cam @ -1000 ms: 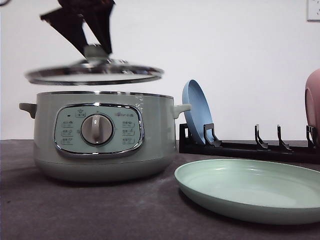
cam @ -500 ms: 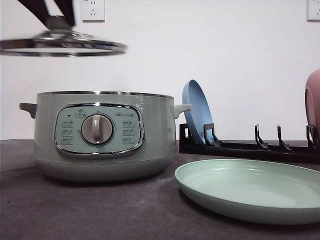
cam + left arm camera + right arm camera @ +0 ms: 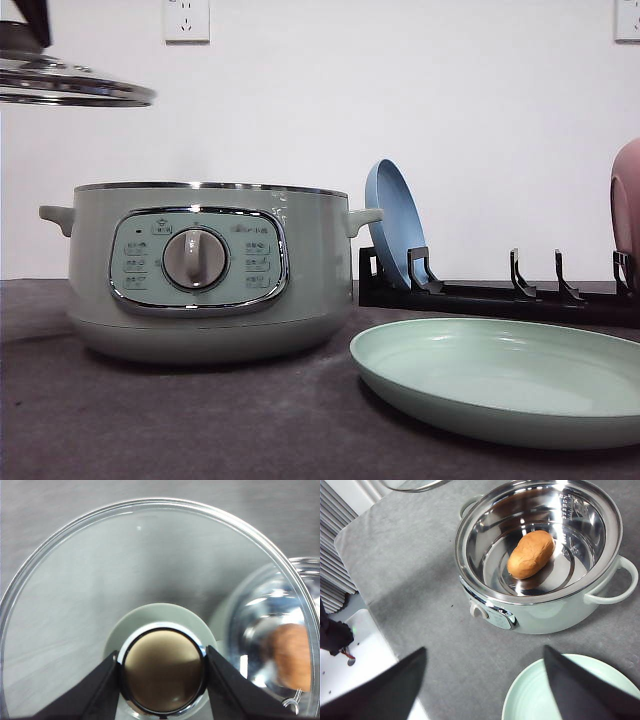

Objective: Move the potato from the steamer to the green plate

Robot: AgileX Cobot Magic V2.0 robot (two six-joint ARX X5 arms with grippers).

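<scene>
The steamer [image 3: 200, 270] is seen uncovered on the grey table [image 3: 200, 420], and the potato [image 3: 530, 554] is observed lying on the shiny metal floor of its inner pot, touching nothing else. The glass lid [image 3: 150, 580] is held in the air off to the steamer's left, its knob [image 3: 163, 671] clamped between the fingers of the left gripper [image 3: 163, 680]. The right gripper [image 3: 482, 685] is held above the table with its fingers spread wide and nothing between them, near the green plate [image 3: 500, 385], which lies flat just beside the steamer, in front of a black rack [image 3: 500, 295] in which a blue plate [image 3: 395, 225] is stood on edge.
</scene>
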